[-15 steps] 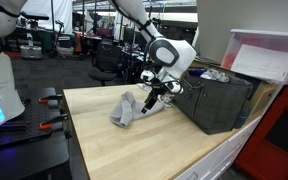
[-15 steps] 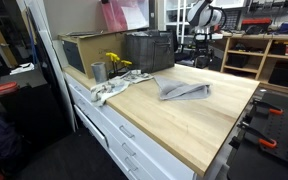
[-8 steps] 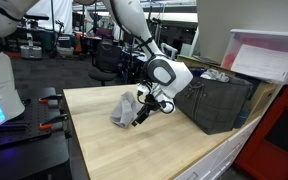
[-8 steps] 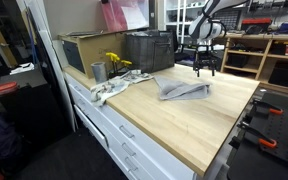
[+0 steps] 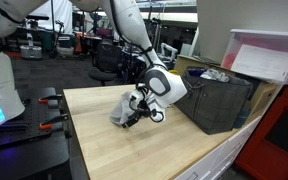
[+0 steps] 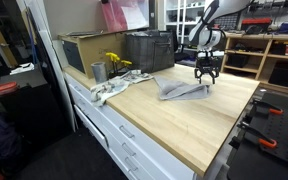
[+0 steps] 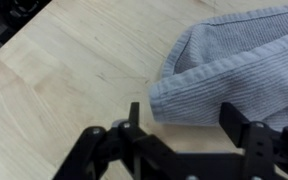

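Note:
A grey knitted cloth (image 7: 234, 70) lies crumpled on the light wooden table (image 7: 64, 70). It shows in both exterior views (image 5: 123, 108) (image 6: 184, 91). My gripper (image 7: 184, 122) is open, its two black fingers straddling the near edge of the cloth just above the tabletop. In both exterior views the gripper (image 5: 136, 112) (image 6: 205, 80) hangs low at the cloth's edge. Nothing is held between the fingers.
A dark tote bag (image 5: 216, 100) (image 6: 148, 50) stands on the table beside the cloth. A cardboard box (image 6: 82, 52), a metal cup (image 6: 98, 71), yellow flowers (image 6: 117, 63) and a white rag (image 6: 112, 88) sit further along. A white bin (image 5: 267, 55) is behind the tote bag.
The arm has come down from beside the tote bag and moved over to the grey cloth, ending low with open fingers around its edge. The cloth has not moved.

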`<action>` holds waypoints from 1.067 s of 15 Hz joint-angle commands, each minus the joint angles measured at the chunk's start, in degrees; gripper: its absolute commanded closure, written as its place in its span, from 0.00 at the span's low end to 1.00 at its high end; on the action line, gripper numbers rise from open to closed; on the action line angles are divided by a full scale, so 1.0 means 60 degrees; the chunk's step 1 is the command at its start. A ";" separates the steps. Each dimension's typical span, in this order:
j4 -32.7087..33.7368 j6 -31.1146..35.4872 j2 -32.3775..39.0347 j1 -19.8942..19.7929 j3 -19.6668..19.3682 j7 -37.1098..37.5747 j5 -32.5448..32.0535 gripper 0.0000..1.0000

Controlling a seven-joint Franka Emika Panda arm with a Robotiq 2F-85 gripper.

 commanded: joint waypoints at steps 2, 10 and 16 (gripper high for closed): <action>0.0262 -0.0695 0.0024 -0.0169 0.0033 0.0365 0.0423 0.58; 0.0125 -0.0718 -0.0465 -0.0281 -0.0300 0.0270 0.0401 1.00; -0.0191 0.0180 -0.0876 -0.0504 -0.1359 0.0417 -0.0234 0.99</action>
